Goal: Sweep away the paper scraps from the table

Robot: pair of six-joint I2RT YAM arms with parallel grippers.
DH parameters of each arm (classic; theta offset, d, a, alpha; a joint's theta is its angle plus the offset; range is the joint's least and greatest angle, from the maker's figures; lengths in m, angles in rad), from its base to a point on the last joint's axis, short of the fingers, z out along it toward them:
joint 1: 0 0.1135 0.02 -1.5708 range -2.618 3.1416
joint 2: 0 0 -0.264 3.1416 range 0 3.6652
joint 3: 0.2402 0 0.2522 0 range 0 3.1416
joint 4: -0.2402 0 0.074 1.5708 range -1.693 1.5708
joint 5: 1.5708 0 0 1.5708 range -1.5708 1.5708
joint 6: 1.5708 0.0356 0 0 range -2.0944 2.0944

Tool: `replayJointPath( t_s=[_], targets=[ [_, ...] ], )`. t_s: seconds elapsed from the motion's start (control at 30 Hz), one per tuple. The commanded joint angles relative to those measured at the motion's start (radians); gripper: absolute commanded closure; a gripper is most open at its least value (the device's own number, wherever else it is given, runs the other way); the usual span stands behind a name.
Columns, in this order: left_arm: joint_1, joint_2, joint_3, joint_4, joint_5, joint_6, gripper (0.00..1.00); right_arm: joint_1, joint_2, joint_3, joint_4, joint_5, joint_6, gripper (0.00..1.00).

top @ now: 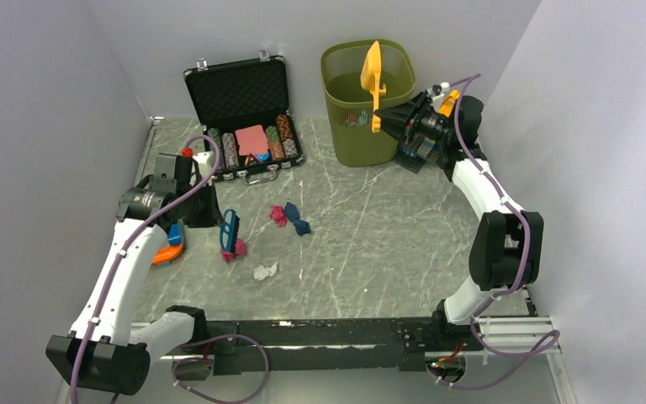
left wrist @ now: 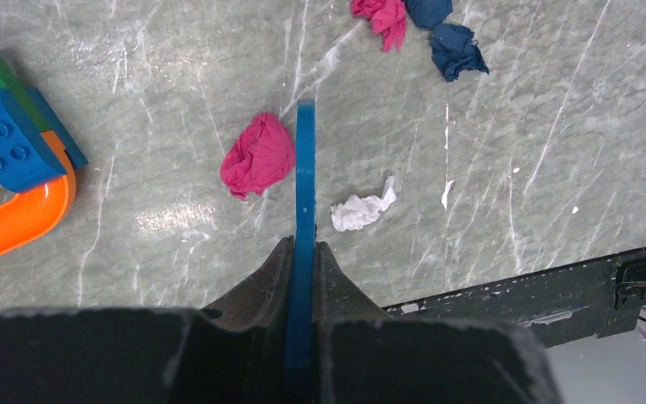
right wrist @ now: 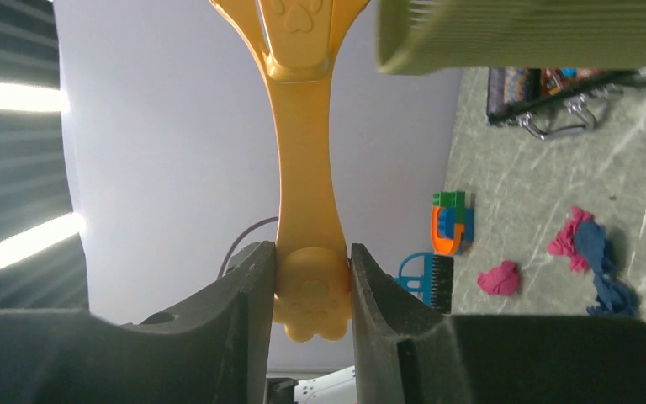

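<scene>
Five paper scraps (left wrist: 258,156) counted on the table (top: 387,244): two pink, two navy, one white. One blue brush (left wrist: 304,168). One yellow scoop (right wrist: 307,168). One green bin (top: 362,143). One open black case (top: 235,93), with perhaps four or five rows of chips (top: 279,139) inside, hard to separate from above. Several toy bricks (left wrist: 4,143), among them one green, one blue, one orange arch. Two arms (top: 126,261).
</scene>
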Motion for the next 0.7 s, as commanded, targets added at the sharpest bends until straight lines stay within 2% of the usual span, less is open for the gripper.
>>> replayJointPath(
  t_s=[0.0, 0.1, 0.17, 0.27, 0.33, 0.43, 0.53, 0.67],
  targets=[
    [0.006, 0.003, 0.013, 0.043, 0.027, 0.006, 1.00, -0.004, -0.010, -0.033, 0.110, -0.008, 0.049, 1.00],
    [0.005, 0.008, 0.016, 0.042, 0.029, 0.010, 1.00, -0.004, -0.005, 0.070, -0.005, -0.018, -0.040, 1.00],
    [0.004, 0.010, 0.020, 0.042, 0.029, 0.011, 1.00, -0.004, 0.000, 0.206, -0.220, -0.024, -0.196, 1.00],
    [0.004, 0.012, 0.025, 0.047, 0.029, 0.011, 1.00, 0.021, 0.018, 0.462, -0.610, 0.006, -0.581, 1.00],
    [0.004, 0.014, 0.023, 0.052, 0.031, 0.011, 1.00, 0.063, 0.017, 0.562, -0.820, 0.076, -0.811, 1.00],
    [0.004, 0.027, 0.022, 0.063, 0.040, 0.005, 1.00, 0.167, 0.000, 0.637, -1.060, 0.295, -1.102, 1.00],
    [0.004, 0.041, 0.024, 0.073, 0.060, -0.002, 1.00, 0.342, -0.053, 0.614, -1.154, 0.597, -1.266, 1.00],
    [0.003, 0.048, 0.028, 0.090, 0.077, -0.010, 1.00, 0.522, -0.181, 0.431, -1.045, 0.873, -1.349, 1.00]
  ],
)
